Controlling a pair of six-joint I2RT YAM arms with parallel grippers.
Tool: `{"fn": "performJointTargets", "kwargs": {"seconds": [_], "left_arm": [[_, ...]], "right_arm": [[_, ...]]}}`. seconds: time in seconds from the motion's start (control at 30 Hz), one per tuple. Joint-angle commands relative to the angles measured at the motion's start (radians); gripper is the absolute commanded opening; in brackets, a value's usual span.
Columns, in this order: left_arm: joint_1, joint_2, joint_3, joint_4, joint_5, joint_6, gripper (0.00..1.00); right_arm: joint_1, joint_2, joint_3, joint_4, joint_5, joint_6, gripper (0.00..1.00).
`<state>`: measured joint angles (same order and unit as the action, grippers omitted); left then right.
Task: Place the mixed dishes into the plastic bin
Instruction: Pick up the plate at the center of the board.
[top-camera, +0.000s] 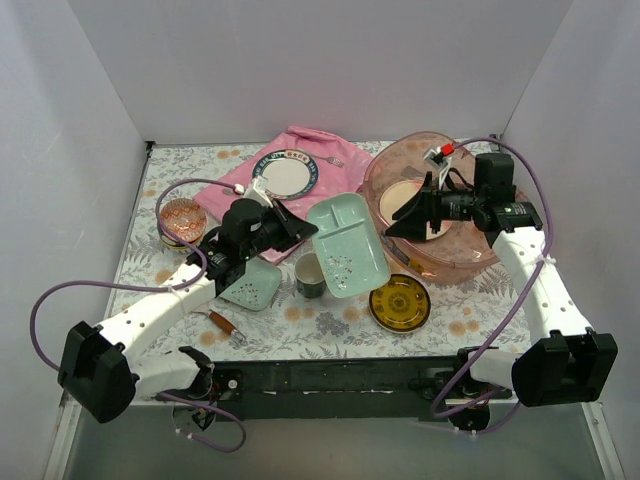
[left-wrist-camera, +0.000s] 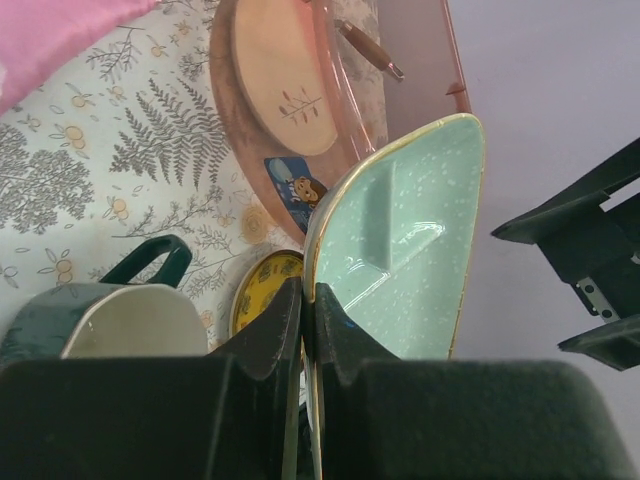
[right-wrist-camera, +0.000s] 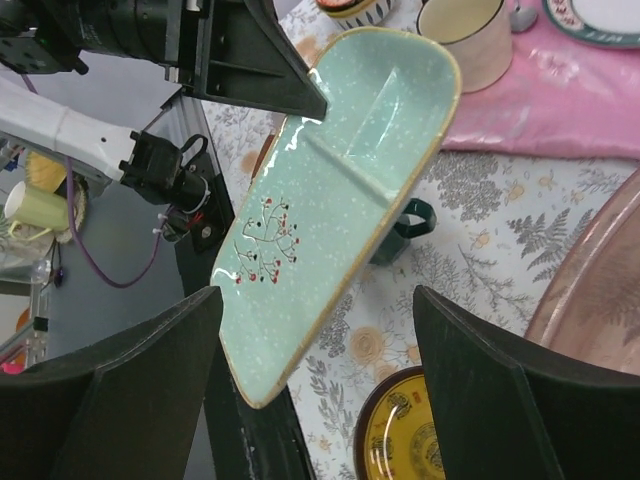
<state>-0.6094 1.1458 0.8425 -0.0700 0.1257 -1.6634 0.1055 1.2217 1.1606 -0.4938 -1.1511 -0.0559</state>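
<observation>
Pinching the pale green tray at frame centre, left gripper jaws, right gripper jaws spread, over plastic bin, upper right.

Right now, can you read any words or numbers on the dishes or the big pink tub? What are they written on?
No words or numbers can be read anywhere.
Blue-rimmed plate: coloured marks on its rim, too small to tell if they are letters.
Blue sticker by the plastic bin: a cartoon picture, no readable words.
Pale green tray: only a red berry drawing.
</observation>
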Motion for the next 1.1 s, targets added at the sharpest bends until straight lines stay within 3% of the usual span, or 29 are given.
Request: {"fn": "performJointTargets", "kwargs": {"seconds": [0.0,0.27,0.47,0.67,0.7,0.77,0.87,0.97,1.0,1.03,1.07], "left_arm": [[-0.058,0.017,0.107,0.151,-0.046,-0.013,0.00],[-0.099,0.049,0.138,0.164,-0.077,-0.010,0.00],[-0.110,0.054,0.148,0.164,-0.086,-0.004,0.00],[-0.113,0.046,0.147,0.164,-0.101,0.008,0.00],[-0.113,0.046,0.147,0.164,-0.104,0.010,0.00],[-0.113,0.039,0.142,0.164,-0.109,0.016,0.00],[-0.113,0.028,0.136,0.164,-0.109,0.027,0.00],[-0.113,-0.012,0.106,0.180,-0.103,0.054,0.13],[-0.113,-0.041,0.095,0.187,-0.103,0.073,0.21],[-0.113,-0.060,0.086,0.187,-0.107,0.086,0.39],[-0.113,-0.078,0.064,0.185,-0.109,0.100,0.45]], "right_arm": [[0.080,-0.037,-0.021,0.009,0.178,0.109,0.84],[0.166,-0.051,-0.059,0.038,0.347,0.220,0.78],[0.181,-0.033,-0.084,0.040,0.317,0.272,0.67],[0.186,-0.028,-0.101,0.067,0.272,0.318,0.40],[0.187,-0.028,-0.104,0.080,0.263,0.320,0.21],[0.187,-0.030,-0.108,0.098,0.243,0.330,0.02],[0.186,-0.039,-0.102,0.116,0.240,0.338,0.01],[0.172,-0.042,-0.084,0.120,0.237,0.343,0.01],[0.163,-0.044,-0.079,0.120,0.232,0.346,0.01],[0.158,-0.044,-0.075,0.124,0.228,0.349,0.01],[0.154,-0.047,-0.073,0.126,0.219,0.352,0.01]]}}
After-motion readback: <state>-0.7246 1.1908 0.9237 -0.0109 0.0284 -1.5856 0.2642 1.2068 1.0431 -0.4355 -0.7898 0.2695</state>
